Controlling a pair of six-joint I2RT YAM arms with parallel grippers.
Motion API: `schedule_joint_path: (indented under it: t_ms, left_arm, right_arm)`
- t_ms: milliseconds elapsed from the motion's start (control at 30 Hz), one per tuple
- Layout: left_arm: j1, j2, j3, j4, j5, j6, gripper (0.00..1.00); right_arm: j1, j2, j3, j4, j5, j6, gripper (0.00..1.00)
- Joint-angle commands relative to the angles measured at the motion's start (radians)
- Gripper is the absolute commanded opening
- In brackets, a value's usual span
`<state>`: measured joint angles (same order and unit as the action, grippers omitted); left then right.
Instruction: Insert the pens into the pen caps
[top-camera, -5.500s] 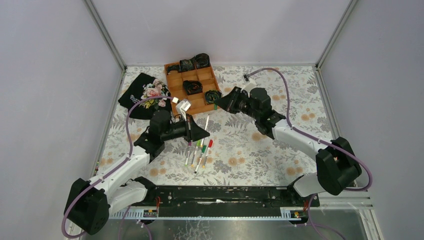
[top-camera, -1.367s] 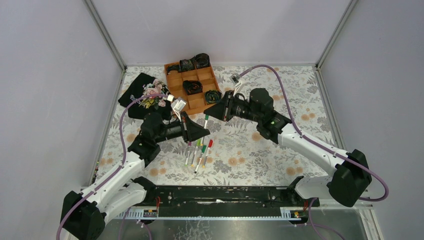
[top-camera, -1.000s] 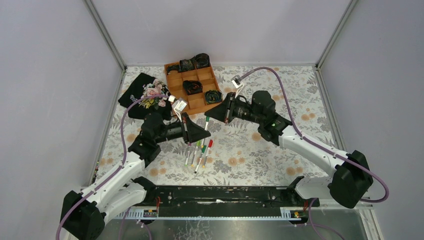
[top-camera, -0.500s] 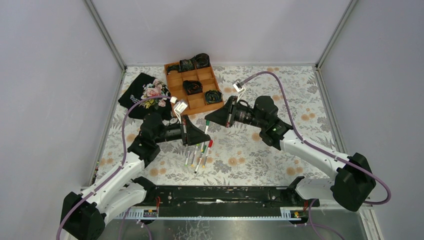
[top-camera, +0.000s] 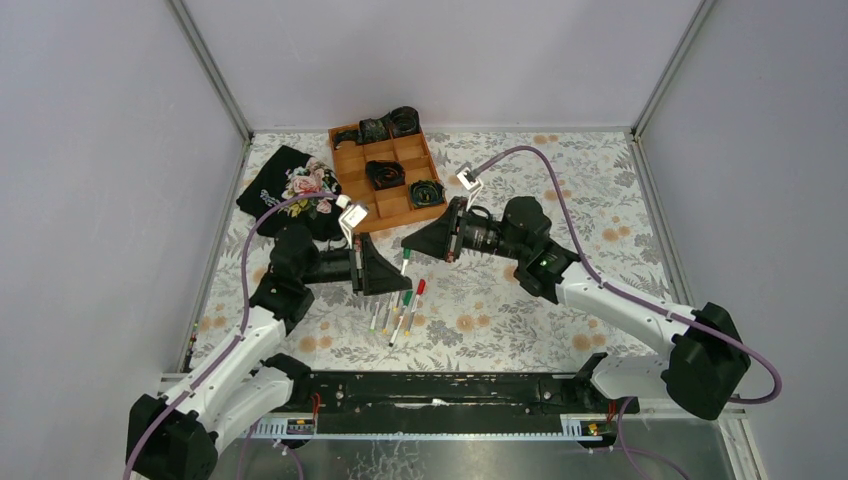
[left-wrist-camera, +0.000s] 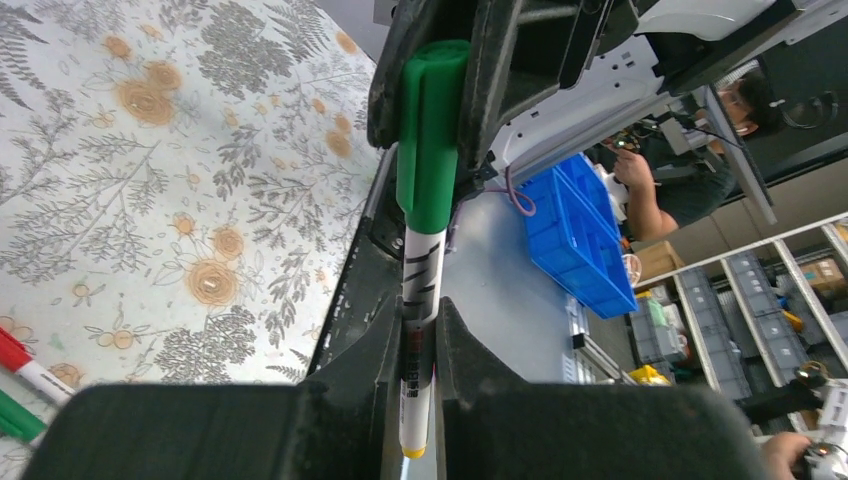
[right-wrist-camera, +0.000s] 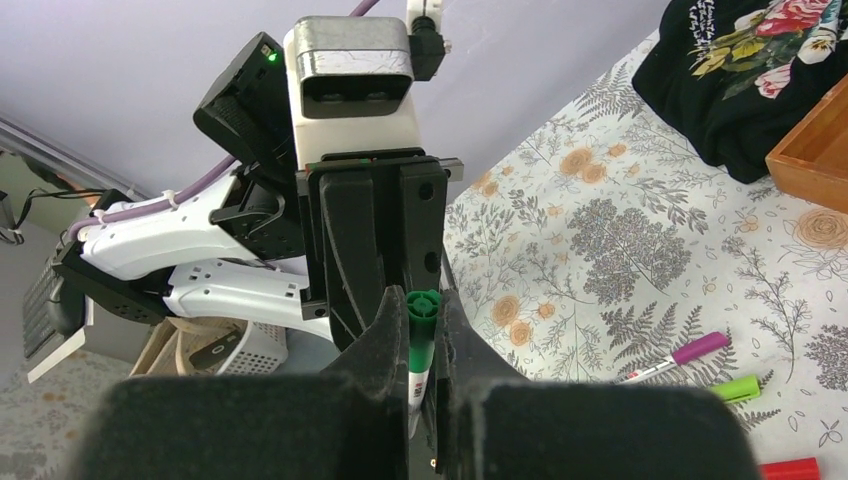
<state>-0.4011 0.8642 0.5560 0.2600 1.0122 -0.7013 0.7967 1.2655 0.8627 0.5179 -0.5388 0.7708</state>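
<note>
Now right pincer (top-camera: 404, 243) (clamping green cap (left-wrist-camera: 432, 130)) shifted leftward.

From above, my left gripper (top-camera: 400, 283) hides the far ends of some pens (top-camera: 398, 315) on the desk (top-camera: 560, 310). In my right wrist view my right gripper (right-wrist-camera: 418, 300) swallows the held pen (right-wrist-camera: 418, 380) below its green cap (right-wrist-camera: 423, 322); a red cap (right-wrist-camera: 790, 468) is cut by the bottom edge.

You are looking at five pens (top-camera: 400, 305), four black coiled items (top-camera: 384, 174) in one wooden tray (top-camera: 410, 158) at 12 o'clock, and one floral cloth (top-camera: 290, 185).
</note>
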Motion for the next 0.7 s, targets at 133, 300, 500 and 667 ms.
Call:
schedule_joint_path:
  t_ms: [133,300,500,667]
  left_arm:
    - [0.104,-0.019,0.054,0.337,-0.205,-0.038,0.0]
    - [0.093,-0.043,0.11,-0.078,-0.302,0.205,0.0]
    - [-0.007,-0.057,0.065,-0.347,-0.534,0.239,0.0]
    - [-0.119,0.019,0.019,-0.514,-0.739,0.175,0.0]
  right_arm:
    - [0.158,0.032,-0.07,-0.355,-0.401,-0.02,0.0]
    - [0.157,-0.055,-0.001,-0.514,-0.031,-0.085,0.15]
    - [0.144,-0.149,0.058,-0.689,0.38,-0.172,0.78]
    - [0.057,-0.175,0.029,-0.778,0.505,-0.174,0.86]
